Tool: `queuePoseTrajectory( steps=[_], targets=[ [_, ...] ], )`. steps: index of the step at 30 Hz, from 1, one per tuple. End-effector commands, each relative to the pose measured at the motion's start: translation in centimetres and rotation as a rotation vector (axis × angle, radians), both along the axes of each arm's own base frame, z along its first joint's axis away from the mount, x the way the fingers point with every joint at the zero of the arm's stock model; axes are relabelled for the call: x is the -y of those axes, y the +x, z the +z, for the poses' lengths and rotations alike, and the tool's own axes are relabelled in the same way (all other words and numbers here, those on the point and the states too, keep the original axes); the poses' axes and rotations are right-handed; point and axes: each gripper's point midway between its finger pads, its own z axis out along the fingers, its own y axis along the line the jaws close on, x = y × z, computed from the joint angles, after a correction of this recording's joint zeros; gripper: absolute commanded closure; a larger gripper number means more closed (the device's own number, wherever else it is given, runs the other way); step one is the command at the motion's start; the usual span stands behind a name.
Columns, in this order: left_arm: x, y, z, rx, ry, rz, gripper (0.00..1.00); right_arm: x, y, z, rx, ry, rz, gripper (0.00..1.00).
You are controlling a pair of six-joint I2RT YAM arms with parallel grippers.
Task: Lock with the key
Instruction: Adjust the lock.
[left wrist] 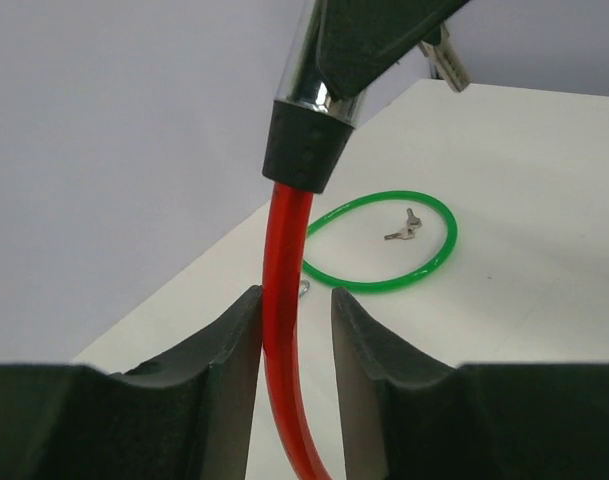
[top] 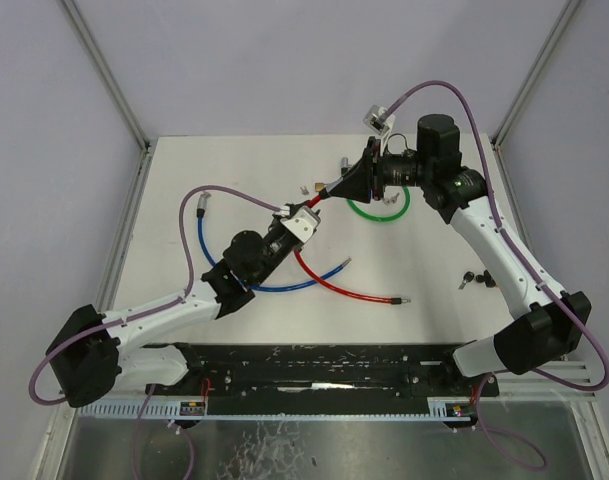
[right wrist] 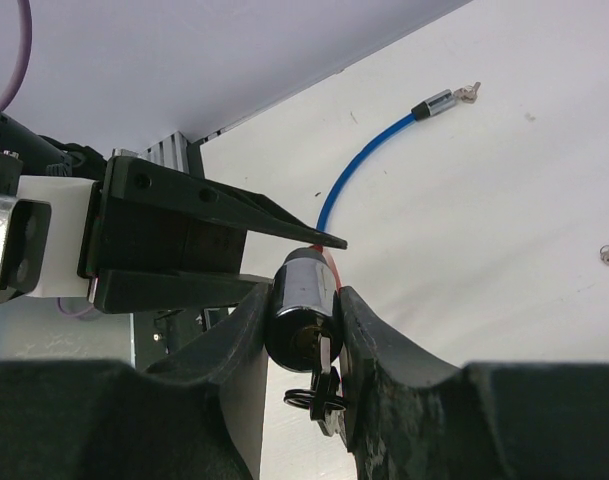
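**Red cable lock (right wrist: 302,285) held up by its head**

Up in the air over the middle of the white table (top: 434,260), not lying flat. Shiny silver and black head squeezed between the two fingers of the right gripper (right wrist: 304,300), with the jaws pressed on both sides of it. Silver key (right wrist: 322,385) stuck in the end of the head, hanging down with its ring.

Red cord (left wrist: 284,280) coming down out of the head and passing through the left gripper (left wrist: 296,300). Then on down to the table in a long curve, with a small metal tip at the far end. Left jaws only a little way apart, one on each side of the cord, just under the head. Pad (left wrist: 239,340) on the left of that wrist picture touching the cord. Thin gap at the other pad, so no real squeeze there. Both grippers very close, nose to nose.

Farther out, green cable ring (left wrist: 374,287) flat on the table past the lock. Small silver keys (left wrist: 404,228) lying inside the ring. Blue cable (top: 284,287) on the table near the left arm, crossing the red cord.
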Motion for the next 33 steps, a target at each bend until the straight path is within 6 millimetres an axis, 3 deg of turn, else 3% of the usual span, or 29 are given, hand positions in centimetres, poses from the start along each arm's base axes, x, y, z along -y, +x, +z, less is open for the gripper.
queuePoseTrajectory(
  steps=[1, 4, 6, 9, 14, 18, 20, 26, 33],
  targets=[
    [0.6, 0.7, 2.1, 0.039, 0.003, 0.015, 0.74, 0.1, 0.0, 1.8, 0.06, 0.041, -0.003, 1.0],
    [1.1, 1.0, 1.9, 0.026, 0.028, 0.007, 0.82, 0.1, -0.1, 1.7, 0.059, 0.041, 0.002, 1.0],
    [1.3, 1.1, 1.7, 0.021, 0.047, -0.004, 0.96, 0.0, -0.2, 1.7, 0.059, 0.043, 0.01, 1.0],
    [1.2, 1.3, 1.8, 0.007, 0.067, -0.027, 1.0, 0.2, -0.5, 1.7, 0.066, 0.047, 0.028, 1.0],
    [-0.3, 2.0, 4.2, -0.006, 0.005, -0.103, 1.0, 2.4, -0.4, 4.0, 0.11, 0.086, 0.034, 0.49],
    [-1.0, 2.5, 6.9, 0.027, -0.01, -0.129, 1.0, 5.7, -0.8, 6.7, 0.184, 0.103, 0.013, 0.27],
    [-1.1, 2.7, 7.9, 0.035, 0.007, -0.13, 1.0, 6.9, -1.5, 7.9, 0.239, 0.085, 0.008, 0.21],
    [-1.2, 1.7, 12.1, 0.086, -0.029, -0.189, 1.0, 8.5, -3.6, 8.4, 0.361, 0.003, 0.015, 0.17],
    [-1.0, -0.8, 18.8, 0.167, -0.09, -0.29, 1.0, 9.2, -4.4, 5.6, 0.479, -0.09, 0.047, 0.16]
  ],
)
